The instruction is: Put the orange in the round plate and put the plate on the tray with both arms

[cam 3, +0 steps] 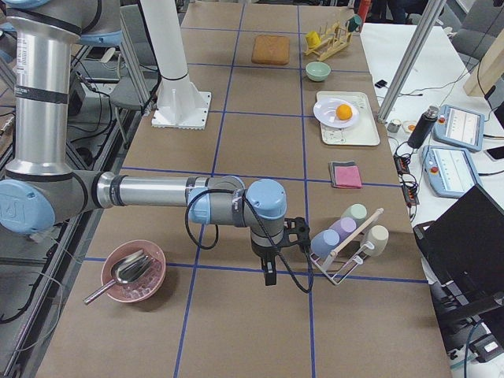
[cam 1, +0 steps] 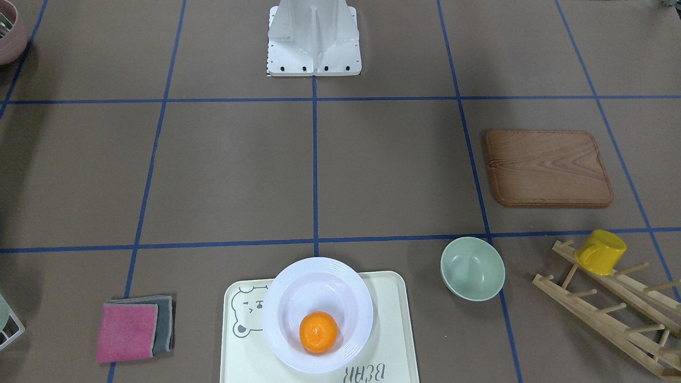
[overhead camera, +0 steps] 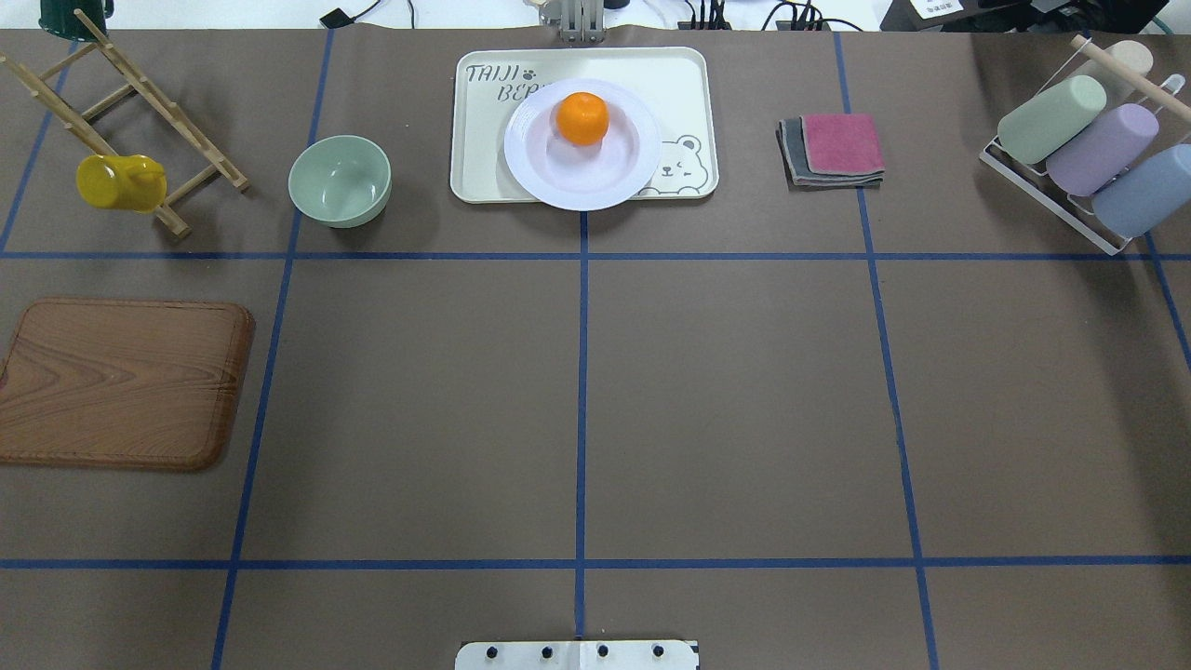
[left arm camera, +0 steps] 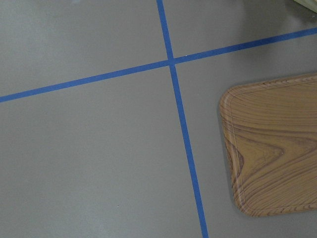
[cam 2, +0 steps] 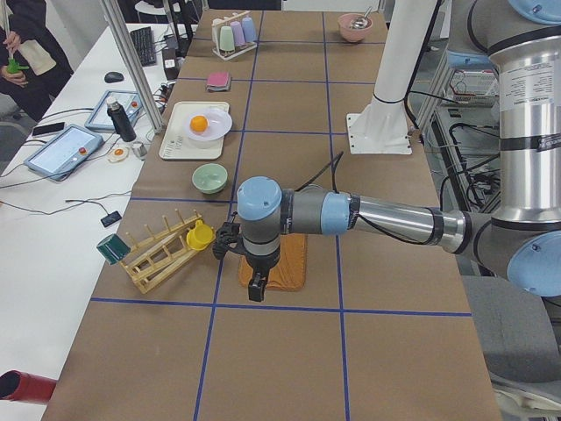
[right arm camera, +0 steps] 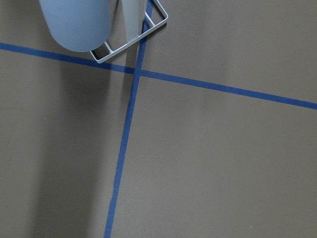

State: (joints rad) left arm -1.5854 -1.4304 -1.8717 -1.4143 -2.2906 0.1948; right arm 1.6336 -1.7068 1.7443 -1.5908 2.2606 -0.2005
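Observation:
The orange [overhead camera: 582,118] [cam 1: 318,331] lies inside the white round plate [overhead camera: 544,177] [cam 1: 282,298]. That plate rests on the cream bear tray [overhead camera: 679,84] [cam 1: 393,319] at the table's far middle edge. Neither arm appears in the overhead or front views. In the exterior left view the near left arm hangs its gripper [cam 2: 255,285] over the wooden board's corner, far from the tray. In the exterior right view the near right arm holds its gripper [cam 3: 269,272] beside the tumbler rack. I cannot tell whether either gripper is open or shut. The wrist views show table, the wooden board and part of the tumbler rack.
A wooden board [overhead camera: 121,381], a pale-green bowl [overhead camera: 340,180] and a yellow cup [overhead camera: 119,182] on a wooden rack [overhead camera: 140,102] lie on the robot's left. Folded cloths [overhead camera: 833,147] and a tumbler rack [overhead camera: 1079,140] lie on its right. A pink bowl [cam 3: 134,272] sits near the right arm.

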